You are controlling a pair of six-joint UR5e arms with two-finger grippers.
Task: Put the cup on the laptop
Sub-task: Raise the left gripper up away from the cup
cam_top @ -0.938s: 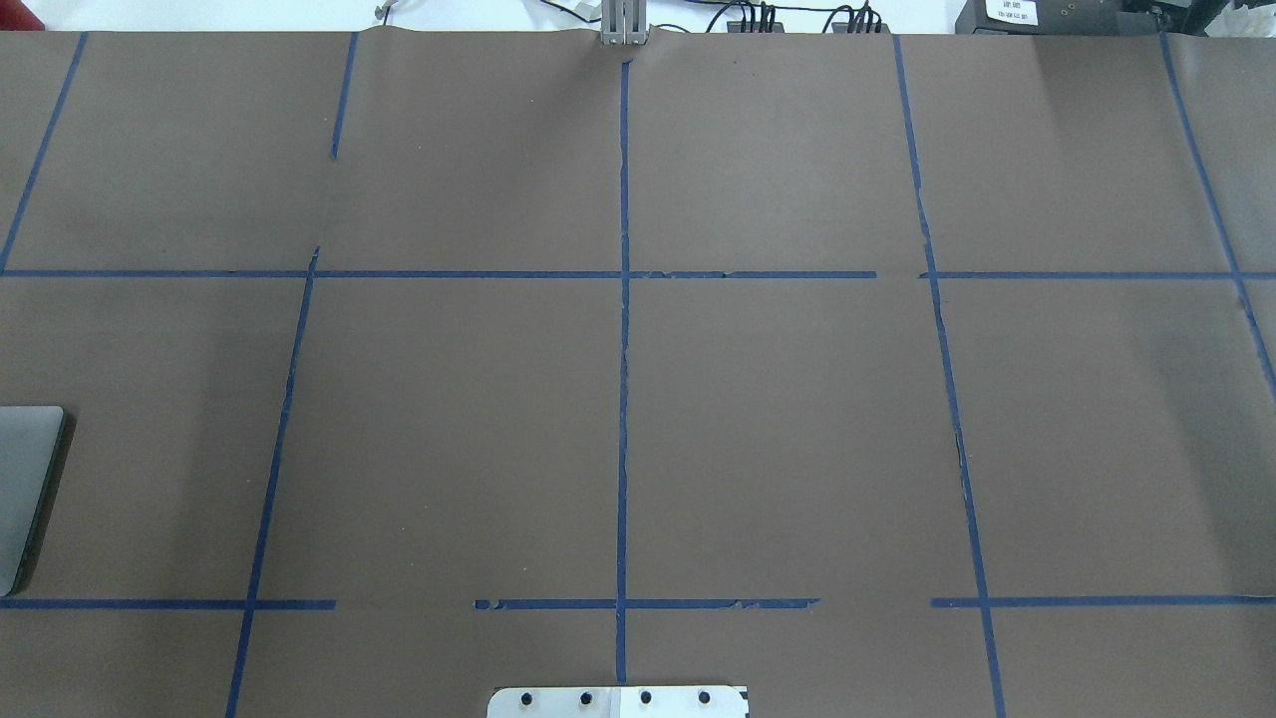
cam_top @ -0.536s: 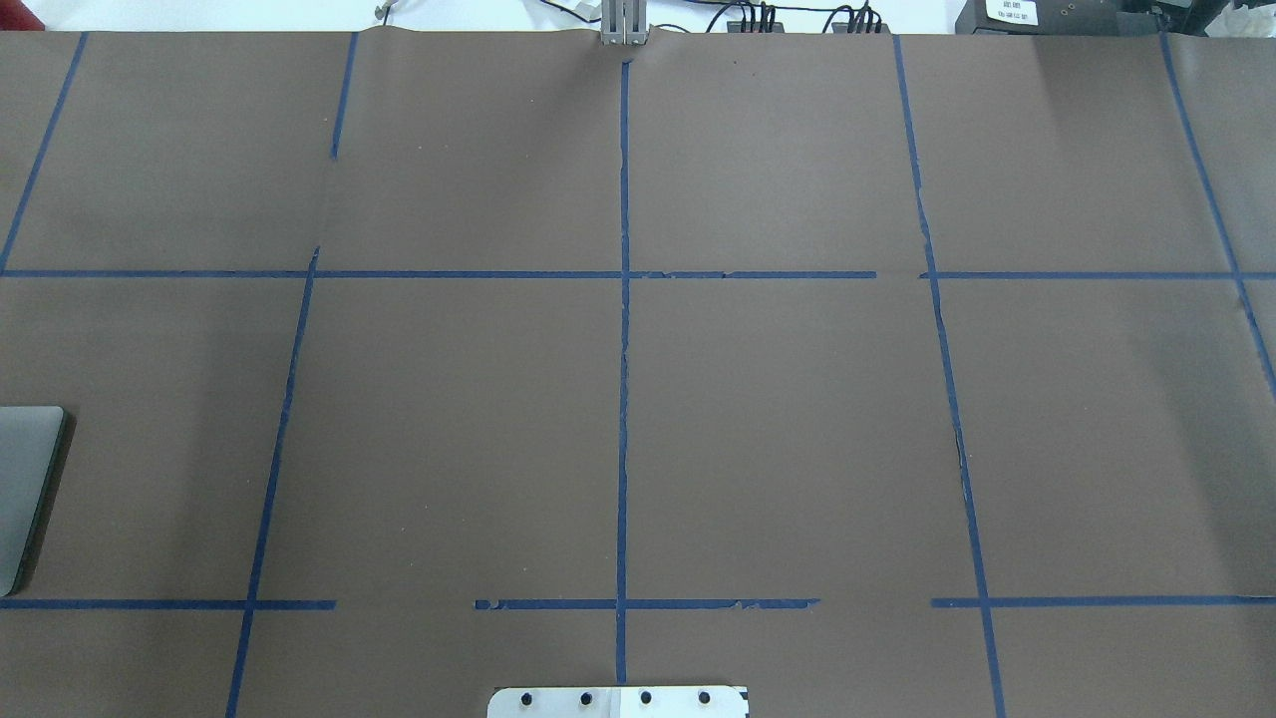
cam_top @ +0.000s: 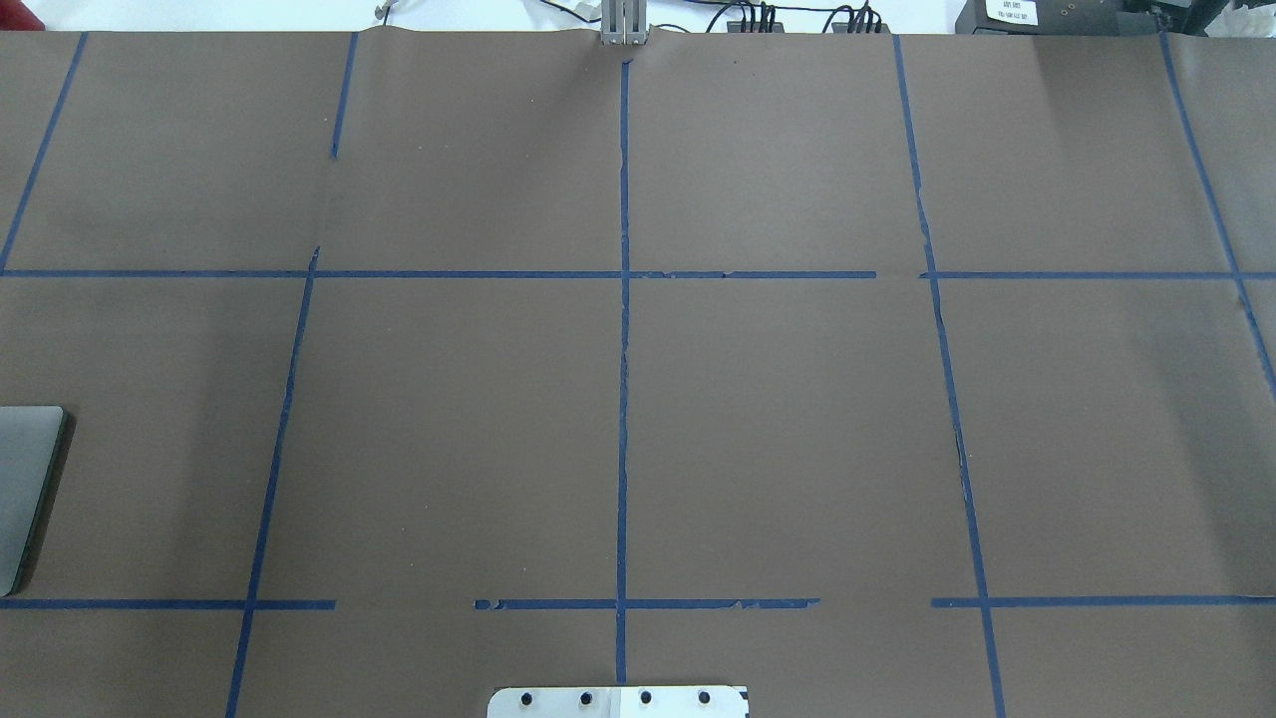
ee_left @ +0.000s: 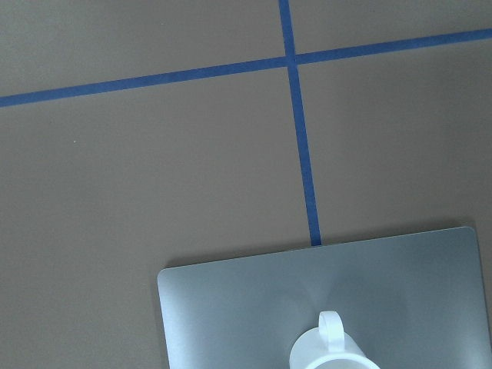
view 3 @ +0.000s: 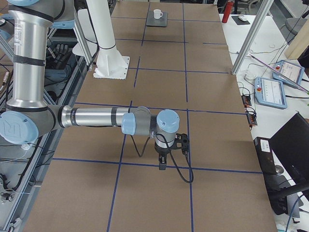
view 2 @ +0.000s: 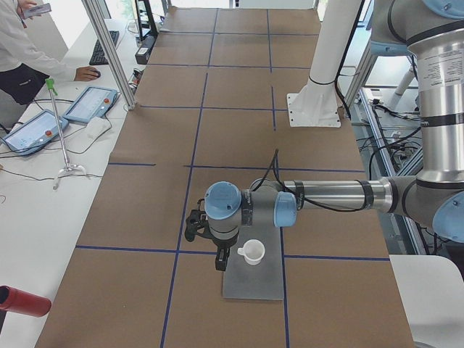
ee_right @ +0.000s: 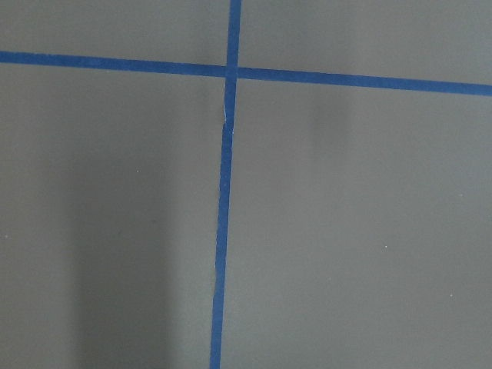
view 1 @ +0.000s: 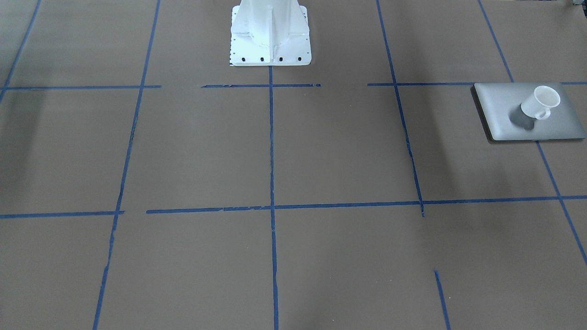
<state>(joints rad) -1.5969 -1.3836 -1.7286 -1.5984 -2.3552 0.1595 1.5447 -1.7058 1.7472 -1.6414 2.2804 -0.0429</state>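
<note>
The small white cup [view 1: 541, 103] stands upright on the flat silver-grey laptop [view 1: 513, 114] at the table's end on my left. Both also show in the exterior left view, cup [view 2: 253, 251] and laptop [view 2: 255, 283], and in the left wrist view, cup [ee_left: 330, 350] and laptop [ee_left: 231, 307]. My left gripper [view 2: 220, 264] hangs beside the cup, apart from it; I cannot tell if it is open. My right gripper [view 3: 162, 166] hangs over bare table far from the cup; I cannot tell its state. The overhead view shows only a laptop corner [cam_top: 25, 489].
The white robot pedestal [view 1: 270, 32] stands mid-table at my edge. Blue tape lines [cam_top: 623, 399] grid the brown table cover. An operator [view 2: 22, 51], tablets [view 2: 90, 104] and a red cylinder [view 2: 22, 301] are at the side bench.
</note>
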